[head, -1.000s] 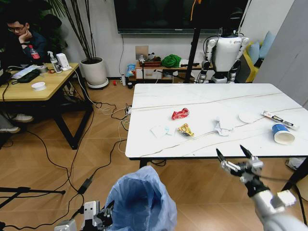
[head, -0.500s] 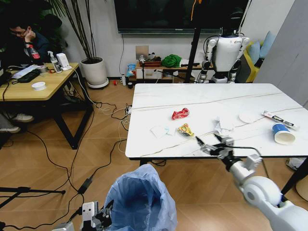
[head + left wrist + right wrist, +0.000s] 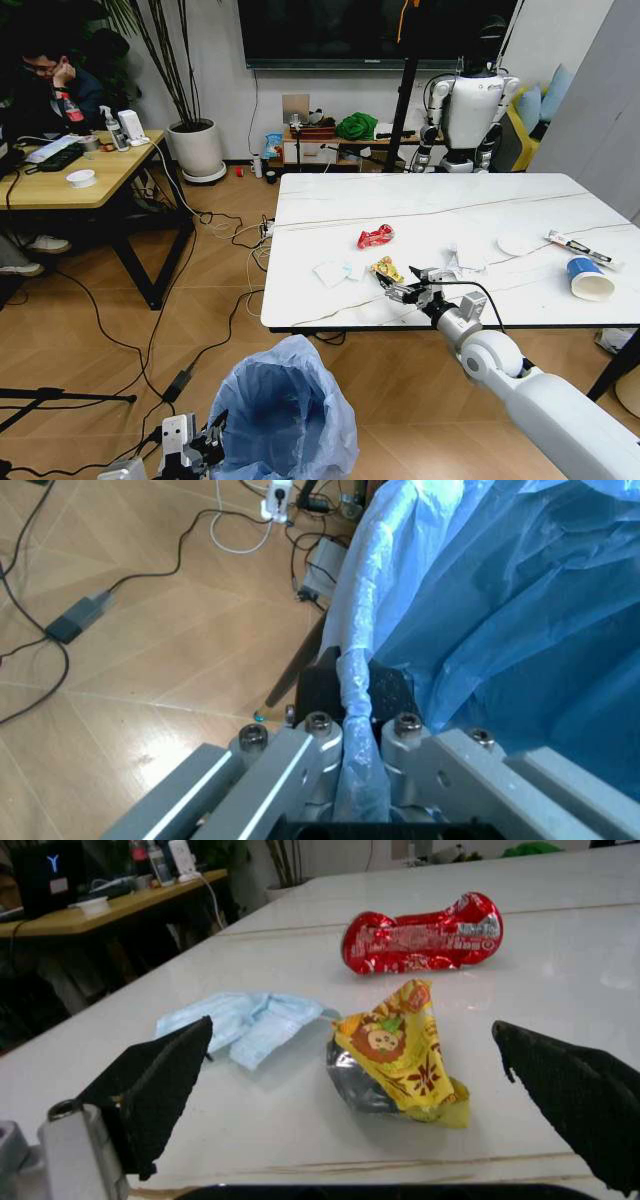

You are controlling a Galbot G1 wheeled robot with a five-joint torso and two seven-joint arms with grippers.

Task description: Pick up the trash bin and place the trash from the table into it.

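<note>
Trash bin (image 3: 285, 420) is low at the robot's front-left, off the bench, blue liner bag puffed up over the rim. Left hand (image 3: 190, 455) is clamped on the bin's rim: in the left wrist view the fingers (image 3: 318, 739) pinch a fold of the liner (image 3: 480, 600) between the pads, wood floor and cables behind.

Bench (image 3: 330, 200) carries the trash along its near half. Yellow wrapper (image 3: 385, 269) lies near the front edge, crushed red can (image 3: 374, 237) just behind it, pale-blue face mask (image 3: 333, 272) to the robot's left of the yellow one. Further right: white crumpled tissue (image 3: 462, 258), white disc (image 3: 515, 244), thin printed tube (image 3: 580, 248), blue paper cup (image 3: 587, 280) on its side near the right edge.

Right hand (image 3: 410, 287) is over the bench's front edge, just beside the yellow wrapper, jaws spread wide. Right wrist view: the two black fingertips (image 3: 155, 1087) sit on either side of the yellow wrapper (image 3: 400, 1057), neither one touching it, wrapper standing crumpled on the marble top. Crushed red can behind it, apart; light-blue face mask beside it, close but not touching.

Background: yellow wooden desk (image 3: 70, 175) at far left, white plant pot (image 3: 195, 150) by the wall, second humanoid robot (image 3: 465, 105) standing beyond the bench.
</note>
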